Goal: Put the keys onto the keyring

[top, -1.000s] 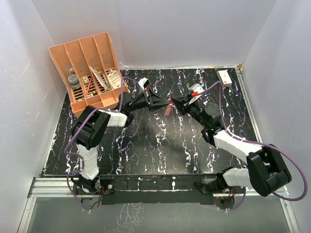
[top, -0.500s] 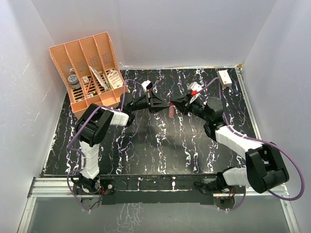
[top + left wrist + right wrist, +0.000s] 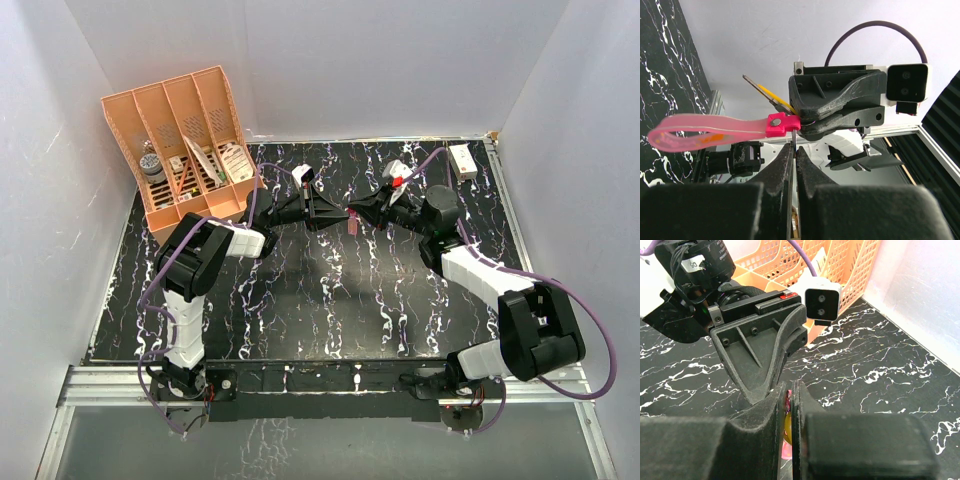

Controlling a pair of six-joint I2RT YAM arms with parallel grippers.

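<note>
Both grippers meet tip to tip above the middle of the black marble table (image 3: 300,300). My left gripper (image 3: 332,213) is shut on the thin dark ring of the keyring; its tips (image 3: 794,148) pinch the ring just below the strap's pink clasp (image 3: 782,124). The pinkish-red strap (image 3: 705,132) sticks out sideways and hangs between the grippers in the top view (image 3: 353,223). My right gripper (image 3: 364,211) is shut on the yellow-gold key (image 3: 771,95); the key also shows between its fingers (image 3: 788,422). The key touches the ring area; whether it is threaded is hidden.
An orange slotted organizer (image 3: 185,140) with small items stands at the back left and also shows in the right wrist view (image 3: 840,270). A small white box (image 3: 462,160) lies at the back right. White walls enclose the table.
Both grippers stay joined at the keyring. Both grippers have turned a little but have hardly moved from their place; the strap hangs about the same.
</note>
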